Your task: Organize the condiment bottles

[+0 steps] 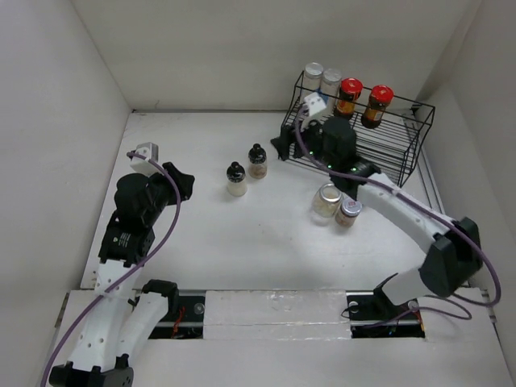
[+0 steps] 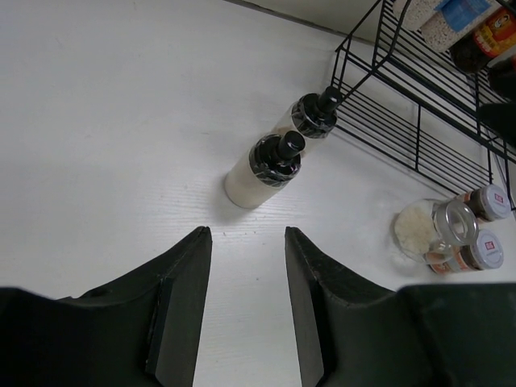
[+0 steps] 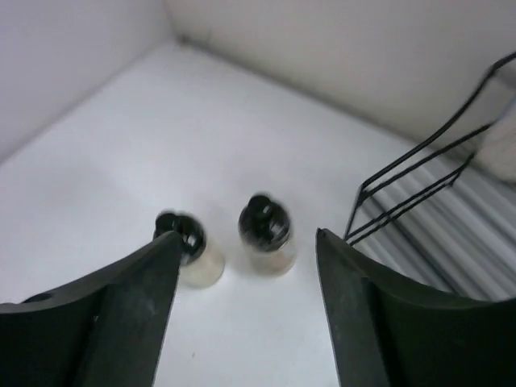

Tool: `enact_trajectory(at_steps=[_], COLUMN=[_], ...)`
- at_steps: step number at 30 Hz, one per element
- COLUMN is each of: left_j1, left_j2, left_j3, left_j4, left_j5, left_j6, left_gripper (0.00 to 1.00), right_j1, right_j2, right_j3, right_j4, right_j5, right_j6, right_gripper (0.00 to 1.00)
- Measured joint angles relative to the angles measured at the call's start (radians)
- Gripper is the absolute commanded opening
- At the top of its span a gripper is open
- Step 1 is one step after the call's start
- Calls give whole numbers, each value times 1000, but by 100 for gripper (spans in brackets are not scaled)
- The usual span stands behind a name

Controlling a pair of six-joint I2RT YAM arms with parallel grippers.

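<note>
- My right claw is spread wide and holds nothing. It hangs high just off the left front corner of the black wire rack.
- My left claw is also parted and empty, out over the white table on my left side.
- Two bottles stand on the table between the claws: the rack-side black-capped bottle, with brownish contents, and the outer black-capped bottle, with white contents. They are near each other but apart.
- Both are upright with caps up, so the long axis is vertical. I judge a level, side-on grip on the body below the cap suits either one.
- What the move turns on: the rack-side bottle lies just ahead of my right claw, near the middle of its gap, though that view is blurred. My right claw is the nearer one to it.
- The outer bottle lies straight ahead of my left claw, with the rack-side bottle behind it on much the same line.
- The silver-lidded bottles and red-capped bottles stand on the rack's top shelf.
- The clear silver-lidded jars sit on the table beside my right forearm.
</note>
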Motion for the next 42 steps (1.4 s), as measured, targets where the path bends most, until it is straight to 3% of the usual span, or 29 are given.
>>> enact_trajectory(at_steps=[1, 5, 14, 24, 28, 29, 30, 34, 38, 42], left_j1=[0, 0, 0, 0, 0, 0, 0, 0, 0, 0], left_j2=[3, 9, 9, 9, 9, 9, 9, 9, 9, 9], left_j3=[0, 0, 0, 0, 0, 0, 0, 0, 0, 0], left_j4=[0, 0, 0, 0, 0, 0, 0, 0, 0, 0], left_j5=[0, 0, 1, 3, 5, 5, 5, 5, 5, 5], left_j6=[0, 0, 0, 0, 0, 0, 0, 0, 0, 0], left_gripper=[39, 40, 41, 41, 41, 41, 41, 41, 41, 41], right_j1=[23, 68, 68, 85, 87, 86, 86, 89, 92, 85], right_j2=[47, 208, 472, 614, 670, 686, 690, 699, 672, 530], right_j3=[-2, 5, 201, 317, 363, 373, 375, 391, 373, 323], right_j4=[-6, -34, -86, -126, -139, -138, -140, -139, -154, -217], right_j5=[6, 22, 71, 89, 108, 112, 115, 135, 146, 146], right_j6=[-7, -28, -50, -66, -69, -71, -77, -72, -62, -53], right_gripper=[88, 93, 94, 92, 81, 65, 59, 46, 46, 46])
